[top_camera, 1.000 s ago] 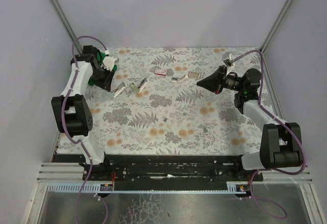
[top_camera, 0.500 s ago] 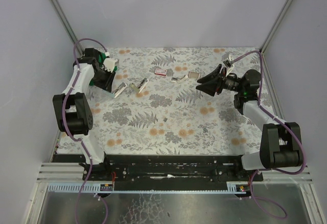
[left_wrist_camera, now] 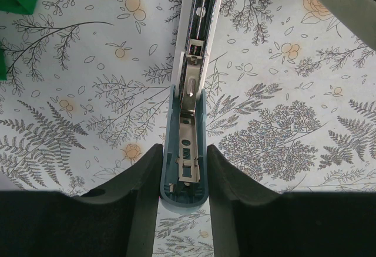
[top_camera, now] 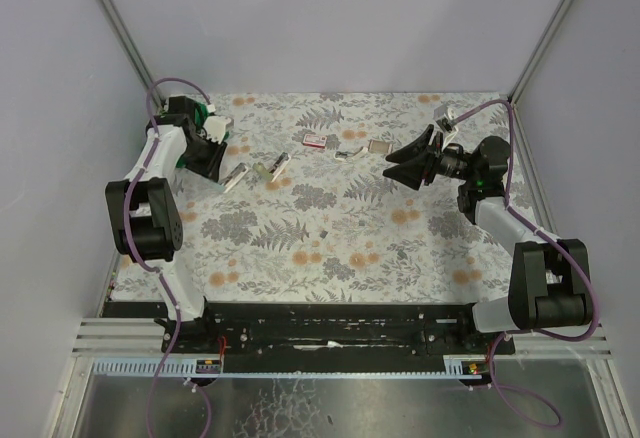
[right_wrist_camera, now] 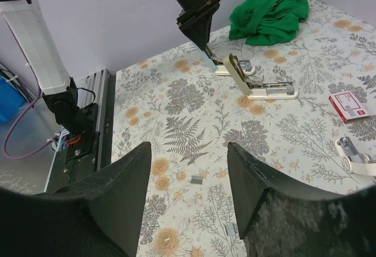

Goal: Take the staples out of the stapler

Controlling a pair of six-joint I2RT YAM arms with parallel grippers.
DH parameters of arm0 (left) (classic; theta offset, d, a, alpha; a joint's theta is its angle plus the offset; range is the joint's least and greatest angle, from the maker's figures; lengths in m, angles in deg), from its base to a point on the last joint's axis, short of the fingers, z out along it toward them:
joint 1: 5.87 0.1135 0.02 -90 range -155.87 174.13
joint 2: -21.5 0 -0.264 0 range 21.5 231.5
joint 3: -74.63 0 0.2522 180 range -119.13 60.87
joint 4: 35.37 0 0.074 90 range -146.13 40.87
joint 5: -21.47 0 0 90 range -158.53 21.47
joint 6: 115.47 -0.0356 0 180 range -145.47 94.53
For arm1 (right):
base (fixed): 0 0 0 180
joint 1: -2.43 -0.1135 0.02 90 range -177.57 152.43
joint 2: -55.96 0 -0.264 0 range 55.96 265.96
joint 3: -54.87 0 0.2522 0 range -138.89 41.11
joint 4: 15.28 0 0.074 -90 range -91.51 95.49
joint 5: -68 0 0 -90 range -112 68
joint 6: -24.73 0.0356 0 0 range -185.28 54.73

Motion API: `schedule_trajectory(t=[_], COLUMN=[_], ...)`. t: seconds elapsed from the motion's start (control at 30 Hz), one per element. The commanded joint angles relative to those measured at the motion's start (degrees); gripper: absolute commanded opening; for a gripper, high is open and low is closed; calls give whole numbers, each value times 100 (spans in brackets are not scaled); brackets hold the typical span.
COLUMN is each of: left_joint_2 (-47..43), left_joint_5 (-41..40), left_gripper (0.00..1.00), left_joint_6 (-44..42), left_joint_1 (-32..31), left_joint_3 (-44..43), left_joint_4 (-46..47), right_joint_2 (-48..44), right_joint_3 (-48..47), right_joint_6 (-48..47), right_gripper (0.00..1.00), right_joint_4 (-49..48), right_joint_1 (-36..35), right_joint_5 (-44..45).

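Observation:
My left gripper [left_wrist_camera: 184,151] is shut on the teal rear end of a stapler [left_wrist_camera: 189,93], which lies opened up with its metal channel showing. From above, that stapler [top_camera: 235,175] is at the left back of the table under my left gripper [top_camera: 222,163]. A second, beige stapler [top_camera: 272,168] lies open just to its right, also seen in the right wrist view [right_wrist_camera: 258,84]. My right gripper [top_camera: 398,168] hovers open over the back right. Below its spread jaws [right_wrist_camera: 188,148] a tiny grey bit of staples [right_wrist_camera: 197,179] lies on the floral cloth, mid-table [top_camera: 324,233].
A red-and-white box [top_camera: 314,140], a small open white stapler and a tan piece lie at the back centre. A green cloth [right_wrist_camera: 270,7] is bunched in the far left corner. Another small grey bit [right_wrist_camera: 230,229] lies near the right fingers.
My right gripper has gone from shut to open and stayed over the back right. The left arm has moved slightly down, still gripping the stapler.

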Motion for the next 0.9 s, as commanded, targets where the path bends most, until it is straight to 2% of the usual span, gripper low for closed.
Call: schedule_trajectory(t=[0.0, 0.3, 0.87], left_joint_2=[41, 83, 72], left_joint_5=[-21, -19, -31], left_gripper=[0, 0, 22], left_joint_6=[189, 218, 253], left_joint_1=[45, 45, 50], left_joint_3=[46, 25, 9], left_joint_4=[310, 312, 324], right_joint_2=[-71, -70, -88], right_joint_3=[2, 10, 20], right_joint_6=[-46, -55, -60], right_gripper=[61, 61, 62], right_joint_4=[-314, -313, -321], right_joint_1=[-36, -41, -41], right_joint_5=[-81, -79, -79])
